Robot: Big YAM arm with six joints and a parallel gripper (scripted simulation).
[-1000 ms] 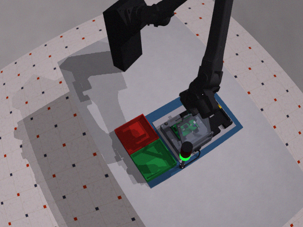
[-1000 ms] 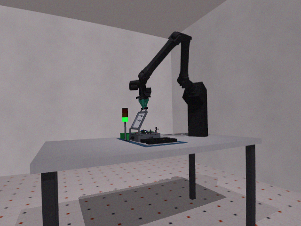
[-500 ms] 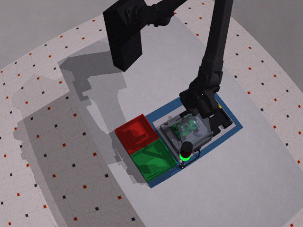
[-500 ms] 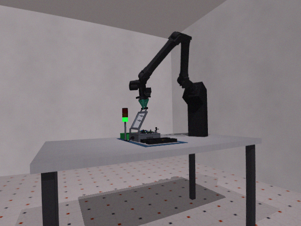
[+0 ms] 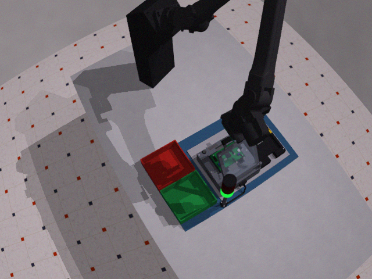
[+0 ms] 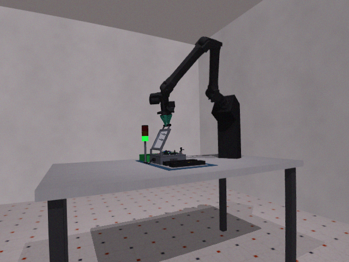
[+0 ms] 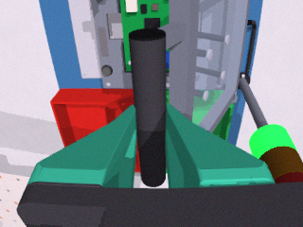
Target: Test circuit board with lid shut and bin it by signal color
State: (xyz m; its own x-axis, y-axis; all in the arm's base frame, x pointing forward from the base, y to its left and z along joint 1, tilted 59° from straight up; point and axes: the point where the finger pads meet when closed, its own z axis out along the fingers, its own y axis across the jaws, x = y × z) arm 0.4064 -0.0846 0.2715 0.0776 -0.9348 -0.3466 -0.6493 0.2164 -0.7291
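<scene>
My gripper (image 7: 151, 114) is shut on the black handle (image 7: 148, 104) of the tester's clear lid (image 6: 161, 137). The lid stands raised steeply above the grey tester (image 5: 228, 163), with my gripper (image 6: 166, 121) at its top edge. The signal tower (image 6: 144, 133) beside the tester shows green (image 5: 226, 192).
The red bin (image 5: 166, 163) and the green bin (image 5: 188, 196) stand side by side on the blue mat, left of the tester. The black tray (image 6: 186, 162) lies on the tester's other side. The arm's base column (image 6: 228, 126) stands behind.
</scene>
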